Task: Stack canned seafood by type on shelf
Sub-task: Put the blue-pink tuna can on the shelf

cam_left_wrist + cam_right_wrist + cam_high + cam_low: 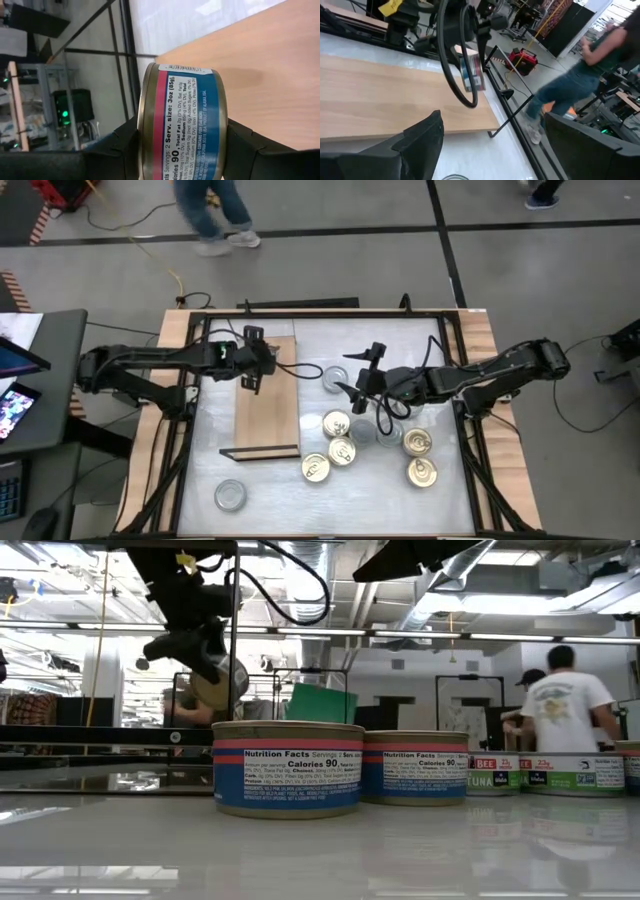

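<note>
My left gripper [252, 368] hangs over the far end of the shelf [268, 410], a tan board on the white table, and is shut on a tin [182, 125] with a blue label and a red band. The low view shows that tin [222, 680] high above the table. Several gold-topped tins [337, 423] and silver-topped ones [335, 377] stand on their bases to the right of the shelf. One silver-topped tin [230, 495] stands alone near the front left. My right gripper [358, 375] hovers open above the tins, nothing between its fingers. My left gripper pinches the tin between its two fingers, one on each flat end; the gold rim [146, 132] lies against one finger [125, 150]. The fingers come slanting down from the table's left. The tin is turned on its edge, lifted clear above the shelf [270, 75].
Two blue-labelled tins [288, 768] stand close in front of the low camera. Black frame rails [185, 430] run along the table's sides. People move in the room beyond the far edge [215, 215]. Bare board shows over most of the shelf [380, 95].
</note>
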You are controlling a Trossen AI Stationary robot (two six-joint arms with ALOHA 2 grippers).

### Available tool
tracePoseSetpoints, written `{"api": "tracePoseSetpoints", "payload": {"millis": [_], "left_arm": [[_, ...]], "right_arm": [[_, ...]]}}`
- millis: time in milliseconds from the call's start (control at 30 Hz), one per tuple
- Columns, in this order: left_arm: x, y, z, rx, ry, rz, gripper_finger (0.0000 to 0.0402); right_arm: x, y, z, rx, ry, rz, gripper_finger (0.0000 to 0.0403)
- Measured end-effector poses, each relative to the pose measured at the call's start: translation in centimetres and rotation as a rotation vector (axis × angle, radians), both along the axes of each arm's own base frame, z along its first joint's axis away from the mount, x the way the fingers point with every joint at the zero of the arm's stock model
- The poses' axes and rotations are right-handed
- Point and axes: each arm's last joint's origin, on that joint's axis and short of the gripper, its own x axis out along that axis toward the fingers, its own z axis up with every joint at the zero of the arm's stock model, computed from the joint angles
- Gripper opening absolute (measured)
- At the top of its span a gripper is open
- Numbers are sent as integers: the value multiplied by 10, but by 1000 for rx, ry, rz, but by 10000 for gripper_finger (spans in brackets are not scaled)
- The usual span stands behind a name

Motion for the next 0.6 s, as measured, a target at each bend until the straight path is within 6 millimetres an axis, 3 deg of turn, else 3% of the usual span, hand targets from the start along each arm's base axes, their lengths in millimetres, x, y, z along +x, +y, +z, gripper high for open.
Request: {"api": "tracePoseSetpoints", "payload": {"millis": [300, 600], "left_arm": [[-5, 15, -17, -12, -2, 31, 191], [-6, 19, -22, -58, -80, 107, 196]], "right_arm": [[0, 0, 0, 0, 1, 2, 372], [0, 0, 0, 0, 1, 2, 372]]}}
